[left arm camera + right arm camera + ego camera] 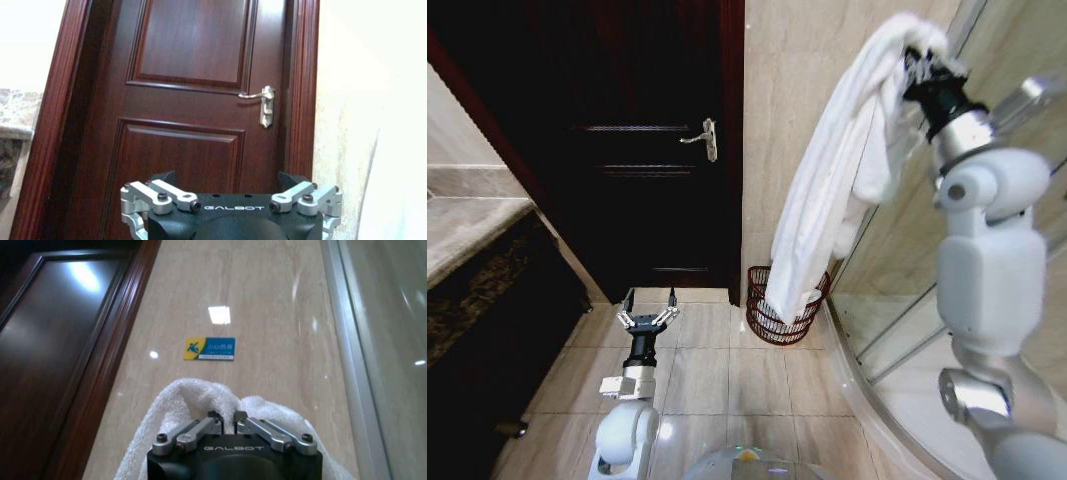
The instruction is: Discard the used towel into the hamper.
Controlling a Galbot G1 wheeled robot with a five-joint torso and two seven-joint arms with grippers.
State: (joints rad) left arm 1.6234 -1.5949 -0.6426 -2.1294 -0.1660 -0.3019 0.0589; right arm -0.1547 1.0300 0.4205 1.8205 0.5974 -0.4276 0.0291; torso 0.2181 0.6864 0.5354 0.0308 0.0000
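Observation:
A white towel (pixel 837 190) hangs in a long fold from my raised right gripper (pixel 914 60), which is shut on its top end high against the beige wall. In the right wrist view the fingers (pixel 227 421) pinch the towel (pixel 193 395) between them. The towel's lower end dangles just above the hamper (pixel 785 318), a dark reddish-brown wire basket standing on the floor in the corner beside the door. My left gripper (pixel 648 315) hangs low over the floor tiles, left of the hamper, open and holding nothing; its open fingers (pixel 157 196) face the door.
A dark wooden door (pixel 642 140) with a silver handle (pixel 705 138) stands shut ahead. A glass shower enclosure (pixel 927 330) curves along the right. A dark cabinet with a stone counter (pixel 472 225) runs along the left. A small sticker (pixel 209 348) is on the wall.

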